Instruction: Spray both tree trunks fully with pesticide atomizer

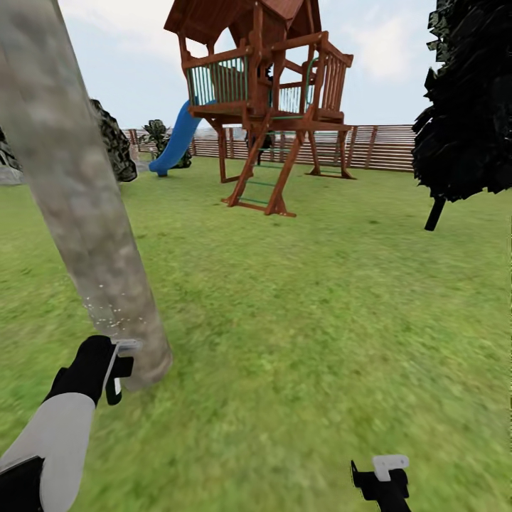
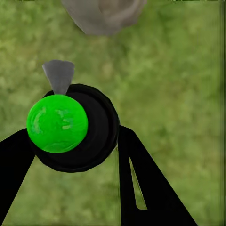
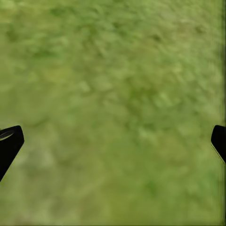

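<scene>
A thick mottled grey-brown tree trunk [image 1: 78,213] leans up from the grass at the left; its base [image 2: 103,16] lies just ahead of my left gripper. My left gripper [image 1: 116,370] is beside the trunk's foot, shut on the pesticide atomizer [image 2: 57,123], a bright green ball on a black round body with a grey nozzle [image 2: 59,75] aimed at the trunk. Fine white specks [image 1: 107,299] dot the lower trunk. My right gripper [image 1: 384,478] hangs low over bare grass, open, with its black fingers [image 3: 9,141] far apart and nothing between them.
A brown wooden play tower [image 1: 267,92] with a blue slide [image 1: 178,139] stands mid-lawn, before the slatted fence [image 1: 377,146]. A dark column-shaped tree [image 1: 466,107] rises at the right, and a dark bush [image 1: 114,142] sits behind the trunk. Open grass [image 1: 320,306] spreads between.
</scene>
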